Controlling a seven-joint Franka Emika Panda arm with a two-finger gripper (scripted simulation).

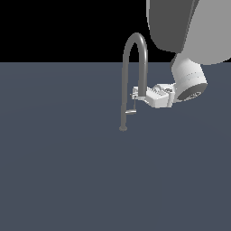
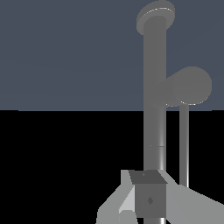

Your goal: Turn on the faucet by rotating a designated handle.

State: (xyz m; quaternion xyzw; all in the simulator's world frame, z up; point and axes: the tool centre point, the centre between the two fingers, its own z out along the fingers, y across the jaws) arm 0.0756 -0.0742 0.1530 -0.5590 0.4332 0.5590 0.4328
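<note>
The faucet (image 1: 123,90) is a tall thin grey pipe with a gooseneck arch, standing on a small round base flange. In the wrist view the faucet (image 2: 155,87) fills the picture's height. The handle (image 1: 131,111) is a small silver lever low on the pipe, with a slim upright piece. In the wrist view the handle (image 2: 184,144) shows as a rounded bar end with a thin rod. My gripper (image 1: 135,95) reaches in from the exterior view's right, under the arch, just above the handle's upright piece. In the wrist view the gripper (image 2: 148,197) looks shut with nothing in it. I cannot tell whether it touches the handle.
The faucet stands on a flat dark blue-grey floor (image 1: 67,171). The white arm (image 1: 189,83) comes down from the exterior view's upper right. Nothing else stands on the floor.
</note>
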